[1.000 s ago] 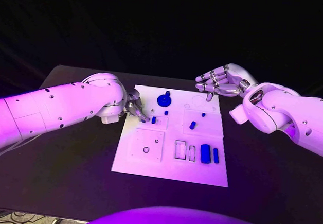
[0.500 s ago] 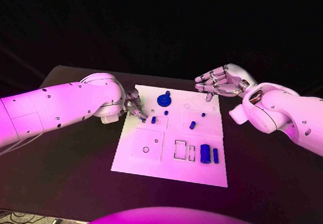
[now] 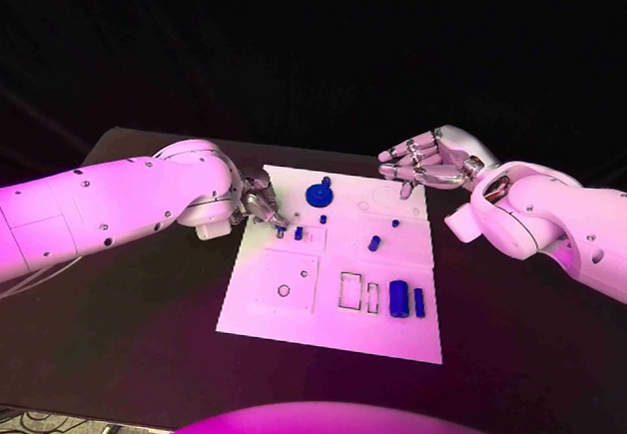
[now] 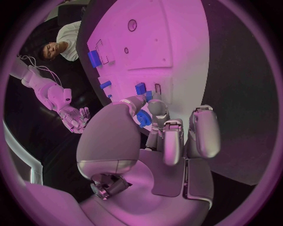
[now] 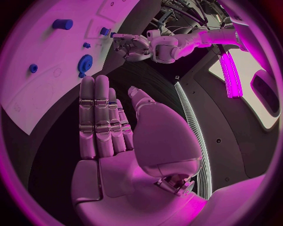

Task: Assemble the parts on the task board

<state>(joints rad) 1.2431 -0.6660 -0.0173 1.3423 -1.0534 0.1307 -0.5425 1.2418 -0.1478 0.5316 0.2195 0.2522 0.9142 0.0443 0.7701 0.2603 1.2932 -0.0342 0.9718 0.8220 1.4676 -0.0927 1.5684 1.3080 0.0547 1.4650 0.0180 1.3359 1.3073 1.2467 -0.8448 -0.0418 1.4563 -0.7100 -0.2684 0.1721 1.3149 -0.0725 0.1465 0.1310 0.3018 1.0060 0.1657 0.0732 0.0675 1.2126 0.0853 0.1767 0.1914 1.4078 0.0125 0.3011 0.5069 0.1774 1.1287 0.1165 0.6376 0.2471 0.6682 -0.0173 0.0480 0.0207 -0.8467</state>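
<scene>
The white task board [image 3: 332, 323] lies mid-table. My left hand [image 3: 261, 208] hovers at its left edge and pinches a small blue part [image 4: 143, 117] between thumb and a finger, just beside another small blue part [image 3: 296, 233] that stands on the board. My right hand [image 3: 424, 161] is raised over the board's far right corner, its fingers [image 5: 97, 117] straight and together, thumb apart, holding nothing. A blue gear [image 3: 318, 191], small blue pegs [image 3: 373, 242] and a blue cylinder [image 3: 398, 297] with a thin blue bar [image 3: 419, 301] rest on the board.
Rectangular slots [image 3: 350, 290] and a square plate with a small hole [image 3: 282, 290] mark the board's near half. Black table [image 3: 131, 344] surrounds the board on all sides.
My left hand has edged slightly toward the board, and a blue part now shows at its fingertips. The right hand has stayed still.
</scene>
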